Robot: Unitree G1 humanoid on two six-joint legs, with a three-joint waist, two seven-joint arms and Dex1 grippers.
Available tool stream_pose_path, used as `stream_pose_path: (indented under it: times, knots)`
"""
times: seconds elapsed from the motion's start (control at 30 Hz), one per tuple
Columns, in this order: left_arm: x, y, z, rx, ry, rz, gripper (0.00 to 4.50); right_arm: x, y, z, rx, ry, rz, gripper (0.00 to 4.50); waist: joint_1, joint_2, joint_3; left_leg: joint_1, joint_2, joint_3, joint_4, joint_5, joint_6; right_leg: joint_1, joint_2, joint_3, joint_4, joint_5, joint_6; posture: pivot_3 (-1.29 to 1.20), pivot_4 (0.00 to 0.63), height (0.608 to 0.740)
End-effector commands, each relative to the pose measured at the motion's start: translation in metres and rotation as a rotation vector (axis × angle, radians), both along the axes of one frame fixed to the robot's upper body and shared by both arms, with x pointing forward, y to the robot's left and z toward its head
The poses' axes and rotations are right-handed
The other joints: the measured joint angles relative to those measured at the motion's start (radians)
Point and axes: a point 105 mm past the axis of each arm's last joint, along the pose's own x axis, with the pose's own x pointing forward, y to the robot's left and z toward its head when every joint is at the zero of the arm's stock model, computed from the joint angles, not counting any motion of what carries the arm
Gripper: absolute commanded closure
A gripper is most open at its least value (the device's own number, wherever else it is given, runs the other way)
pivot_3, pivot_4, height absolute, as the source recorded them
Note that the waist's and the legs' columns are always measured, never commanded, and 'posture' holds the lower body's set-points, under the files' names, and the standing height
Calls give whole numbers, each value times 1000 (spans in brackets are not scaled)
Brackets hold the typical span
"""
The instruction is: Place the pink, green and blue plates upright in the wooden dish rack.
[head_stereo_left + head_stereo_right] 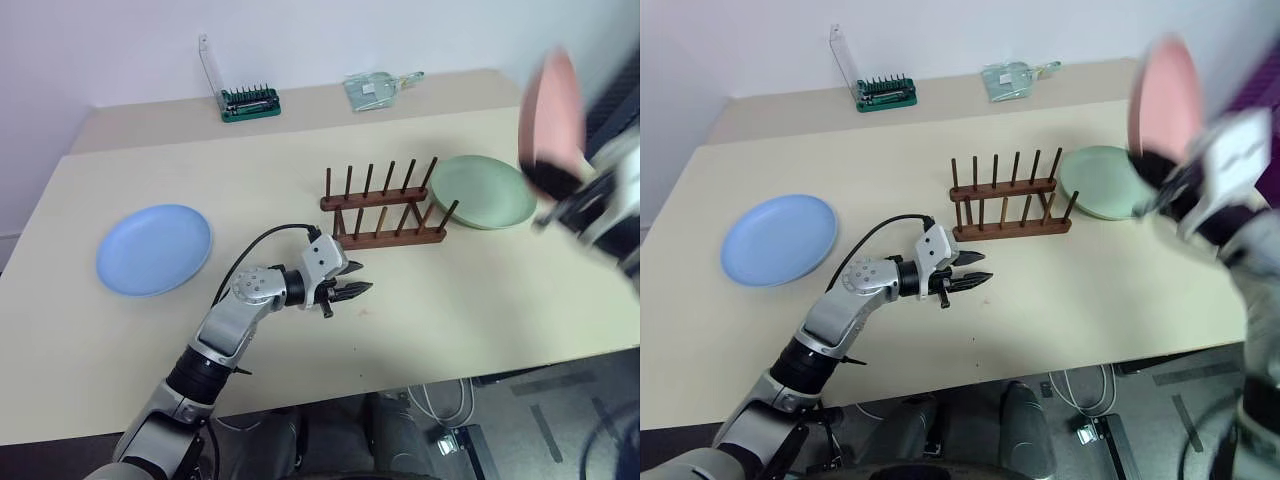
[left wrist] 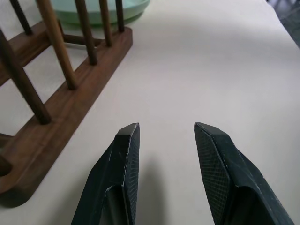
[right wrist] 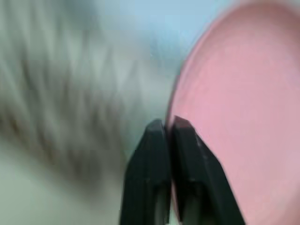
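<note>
The pale surface [image 1: 480, 300] carries the blue plate [image 1: 154, 249] lying flat at its left and the green plate [image 1: 483, 190] flat, just beside the right end of the empty wooden dish rack [image 1: 384, 206]. The right gripper [image 3: 168, 127], raised at the right, pinches the rim of the pink plate [image 1: 1167, 98], held on edge. The left gripper [image 1: 350, 292] hovers near the rack's front rail, jaws partly apart and empty.

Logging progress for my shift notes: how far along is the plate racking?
Nothing is racked yet: the wooden dish rack stands empty. In hand: the right end effector is shut on the pink plate's rim, holding it in the air. Left: the green plate and blue plate lie flat on the table.
</note>
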Motion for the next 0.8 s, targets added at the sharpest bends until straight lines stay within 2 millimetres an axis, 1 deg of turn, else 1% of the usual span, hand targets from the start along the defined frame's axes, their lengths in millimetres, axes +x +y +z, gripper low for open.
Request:
stream_pose_path:
  times: [0.03, 0.07, 0.13, 0.23, 0.27, 0.33, 0.47, 0.6, 0.8]
  knots:
    - [3, 4, 13, -35, -37, 11, 2625, -10, 22, 15, 147, 84, 270, 4426, 16, -8, -1, -1, 2, -3, 0, 0, 0, 0, 2, -3, -1, -1, -1, 0, 150, 740]
    - [4, 5, 15, -40, -39, 14, 2625, -9, 26, 20, 179, 99, 326, 4426, 21, -8, -1, -2, 2, -6, 0, 0, -1, 0, 2, -6, -2, -1, -2, 0, 150, 740]
    - [5, 5, 18, -47, -45, 22, 2625, -2, 26, 15, 191, 167, 367, 4426, 33, -8, -1, -3, -2, -4, 1, 1, -3, 0, -2, -5, -2, -1, -2, 0, 150, 740]
    - [6, 8, 20, -56, -50, 48, 2625, 14, 16, 1, 190, 237, 313, 4426, 40, -8, -1, -4, -5, 2, 4, -1, -1, -1, -5, 0, -3, -1, -2, 0, 150, 740]
    - [6, 9, 20, -59, -49, 56, 2625, 17, 14, -1, 187, 247, 302, 4426, 41, -8, -1, -4, -5, 3, 5, -1, 0, -1, -6, 0, -3, -1, -1, 0, 150, 740]
    - [5, 10, 19, -59, -46, 60, 2625, 20, 10, -4, 188, 251, 297, 4426, 39, -8, -1, -5, -5, 3, 4, -1, 0, -3, -6, 0, -3, -1, -1, 0, 150, 740]
    - [0, 12, 18, -59, -40, 60, 2625, 25, 3, -10, 225, 286, 295, 4426, 38, -6, -2, -14, -3, 3, 4, 1, -4, -13, -4, 0, 0, 0, 0, 0, 150, 740]
    - [-2, 12, 19, -62, -31, 54, 2625, 34, -6, -18, 286, 340, 279, 4426, 38, -6, -2, -14, -3, 4, 5, 2, -5, -13, -4, 0, 1, 1, 0, 0, 150, 740]
    - [-2, 10, 21, -64, -32, 43, 2625, 36, -14, -21, 385, 401, 329, 4426, 38, -6, -2, -14, -3, 4, 5, 2, -5, -13, -4, 0, 1, 1, 0, 0, 150, 740]
